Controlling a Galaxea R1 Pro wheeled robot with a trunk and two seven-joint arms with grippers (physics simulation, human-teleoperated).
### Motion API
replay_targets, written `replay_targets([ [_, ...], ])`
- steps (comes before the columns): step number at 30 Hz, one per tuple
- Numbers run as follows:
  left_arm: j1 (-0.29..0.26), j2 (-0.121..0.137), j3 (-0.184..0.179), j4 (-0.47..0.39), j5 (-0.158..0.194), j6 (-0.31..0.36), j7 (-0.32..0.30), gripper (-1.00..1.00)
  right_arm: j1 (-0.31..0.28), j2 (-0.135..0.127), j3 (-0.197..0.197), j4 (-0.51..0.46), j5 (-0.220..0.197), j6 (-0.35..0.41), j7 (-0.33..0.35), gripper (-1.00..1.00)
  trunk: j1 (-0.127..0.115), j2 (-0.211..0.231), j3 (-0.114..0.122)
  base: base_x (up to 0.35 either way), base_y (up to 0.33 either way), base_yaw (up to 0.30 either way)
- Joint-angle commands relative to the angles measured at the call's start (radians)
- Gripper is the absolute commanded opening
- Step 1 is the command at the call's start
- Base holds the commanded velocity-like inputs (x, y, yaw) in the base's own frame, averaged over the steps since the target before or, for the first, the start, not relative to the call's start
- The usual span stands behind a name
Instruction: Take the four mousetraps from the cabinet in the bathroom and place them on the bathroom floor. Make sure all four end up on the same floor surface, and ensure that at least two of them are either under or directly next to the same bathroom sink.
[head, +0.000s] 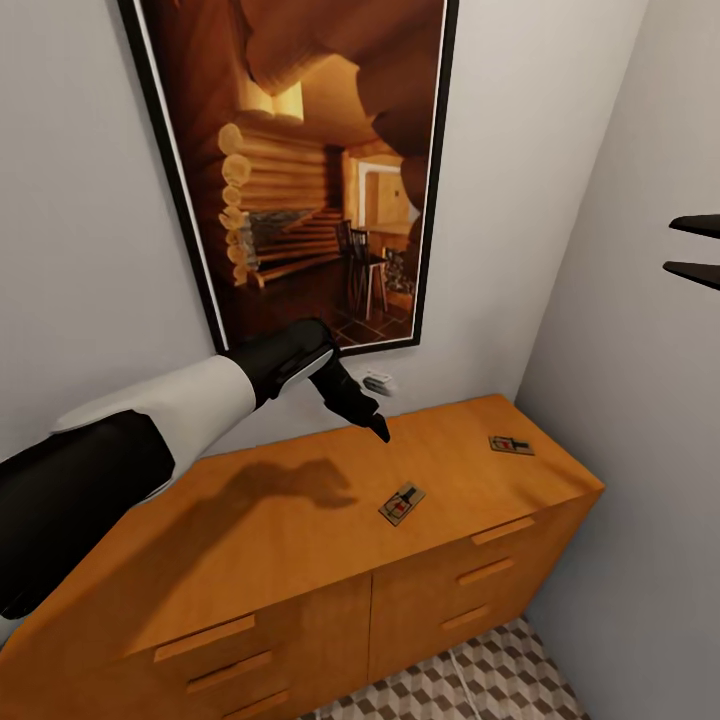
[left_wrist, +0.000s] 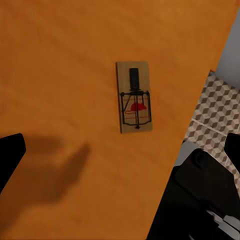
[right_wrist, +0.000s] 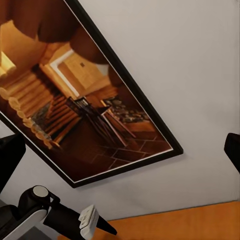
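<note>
Tight corner of plain grey walls, with a big black-framed log-cabin picture (head: 310, 170) hanging over the cabinet (head: 300, 540). Its smooth orange-brown wood worktop carries two mousetraps: one flat slab with a wire bar and red bait (head: 401, 503) near the front edge, another (head: 510, 445) toward the right end. Cube-patterned bathroom floor (head: 480, 680) below. Left claw (head: 372, 420) hovers above the worktop, spread open and empty; right claw (head: 695, 247) is parted too, up by the wall.
</note>
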Motion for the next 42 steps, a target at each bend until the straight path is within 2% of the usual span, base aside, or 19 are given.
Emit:
replay_targets([
  [1,-0.002,0.0,-0.004,0.001,-0.001,0.001,-0.007,1.0,-0.002,-0.001,0.002,0.001,0.005,0.002,0.007,1.0,0.004,-0.009,-0.005,0.0,0.0,0.0],
  [19,-0.002,-0.004,-0.002,-0.003,0.003,0.003,-0.007,1.0,-0.002,0.0,0.003,0.001,0.005,0.002,0.007,1.0,0.073,-0.135,-0.061,0.0,0.0,0.0],
  [25,-0.002,-0.005,0.001,-0.002,0.021,0.002,-0.006,1.0,-0.002,0.001,0.004,0.001,0.005,0.002,0.007,1.0,0.096,-0.177,-0.08,0.0,0.0,0.0],
  [30,-0.001,-0.006,0.004,-0.003,0.066,0.0,-0.004,1.0,-0.002,0.001,0.004,0.0,0.004,0.002,0.007,1.0,0.115,-0.212,-0.096,0.0,0.0,0.0],
  [35,-0.001,-0.006,0.006,-0.004,0.137,-0.003,0.0,1.0,-0.002,0.002,0.007,0.0,0.005,0.002,0.007,1.0,0.135,-0.247,-0.111,0.0,0.0,0.0],
  [36,-0.001,-0.006,0.006,-0.004,0.166,-0.004,0.001,1.0,-0.002,0.002,0.008,0.0,0.005,0.002,0.007,1.0,0.138,-0.254,-0.115,0.0,0.0,0.0],
  [42,-0.001,0.001,0.005,0.003,0.228,-0.006,0.003,1.0,-0.002,0.001,0.009,0.0,0.005,0.002,0.007,1.0,0.161,-0.296,-0.133,0.0,0.0,0.0],
])
